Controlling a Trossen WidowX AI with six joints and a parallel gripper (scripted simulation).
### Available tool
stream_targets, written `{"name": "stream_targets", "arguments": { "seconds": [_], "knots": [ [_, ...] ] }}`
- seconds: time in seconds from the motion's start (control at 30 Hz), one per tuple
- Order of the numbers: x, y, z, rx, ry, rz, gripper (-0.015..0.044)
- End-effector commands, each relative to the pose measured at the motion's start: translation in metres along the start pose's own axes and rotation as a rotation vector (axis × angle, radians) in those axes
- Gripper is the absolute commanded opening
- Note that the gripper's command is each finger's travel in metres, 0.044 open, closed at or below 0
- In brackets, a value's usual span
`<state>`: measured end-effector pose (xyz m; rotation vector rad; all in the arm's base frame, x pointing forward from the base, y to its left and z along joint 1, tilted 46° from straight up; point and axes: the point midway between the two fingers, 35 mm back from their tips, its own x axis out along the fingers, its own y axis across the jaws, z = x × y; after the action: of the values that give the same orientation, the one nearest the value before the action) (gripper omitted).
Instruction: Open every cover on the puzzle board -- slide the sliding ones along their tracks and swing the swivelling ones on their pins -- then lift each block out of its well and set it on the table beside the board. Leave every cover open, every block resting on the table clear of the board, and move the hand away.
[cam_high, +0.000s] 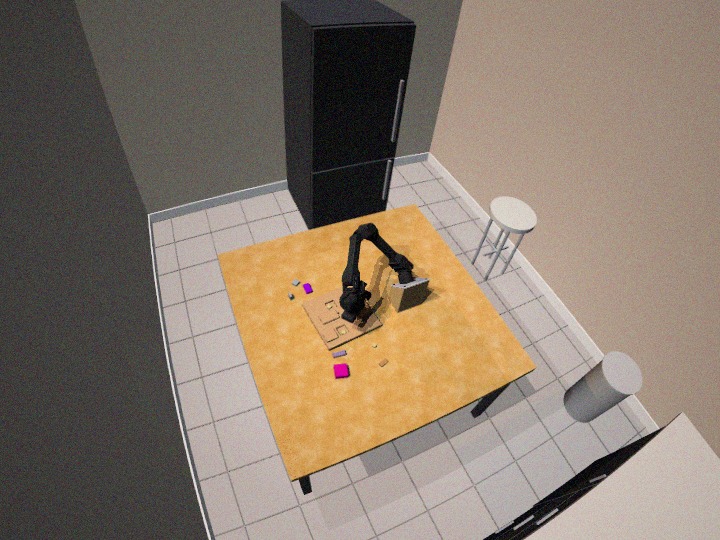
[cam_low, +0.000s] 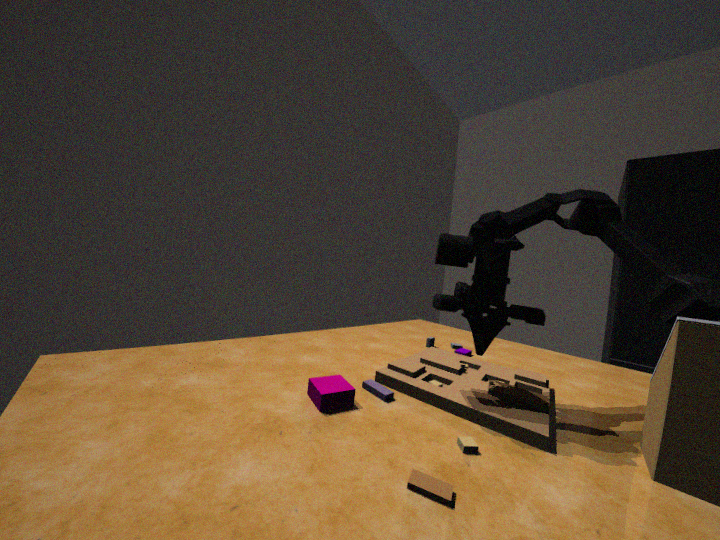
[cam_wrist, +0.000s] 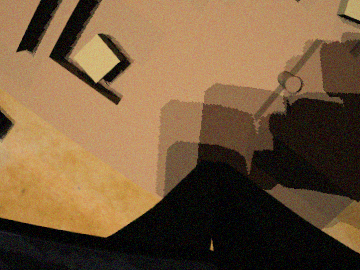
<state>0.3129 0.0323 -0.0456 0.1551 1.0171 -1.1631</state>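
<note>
My gripper (cam_high: 348, 317) (cam_low: 480, 352) (cam_wrist: 212, 174) is shut, with nothing seen between its fingertips, above the tan puzzle board (cam_high: 357, 333) (cam_low: 418, 392) (cam_wrist: 175, 50). Raised tan covers stand on the board, one cover (cam_low: 405, 367) at its left beside a square well. That well shows a pale yellow surface (cam_low: 434, 382) (cam_wrist: 97, 58); I cannot tell block from well floor. A small round peg (cam_wrist: 293, 84) stands near a groove. A pale yellow block (cam_high: 374, 345) (cam_low: 467, 445) lies on the table off the board. The arm and shadows hide part of the board.
Near the board's front lie a lavender bar (cam_high: 339, 353) (cam_low: 378, 390), a magenta box (cam_high: 341, 370) (cam_low: 331, 393) and a tan slab (cam_high: 383, 362) (cam_low: 431, 486). A purple piece (cam_high: 307, 288) (cam_low: 462, 351) and two small grey pieces lie beyond it. A large grey box (cam_high: 410, 295) (cam_low: 686, 406) stands right.
</note>
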Motion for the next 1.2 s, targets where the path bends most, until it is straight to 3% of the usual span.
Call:
{"name": "stream_targets", "arguments": {
  "seconds": [0.0, 0.37, 0.9, 1.17],
  "knots": [
    [0.002, -0.013, 0.015, 0.016, -0.006, -0.005, 0.0000],
    [0.005, -0.053, 0.058, 0.069, -0.020, -0.019, 0.0000],
    [0.007, -0.076, 0.074, -1.373, -0.002, -0.046, 0.0000],
    [0.007, -0.077, 0.075, -1.435, -0.001, -0.048, 0.0000]
  ]
}}
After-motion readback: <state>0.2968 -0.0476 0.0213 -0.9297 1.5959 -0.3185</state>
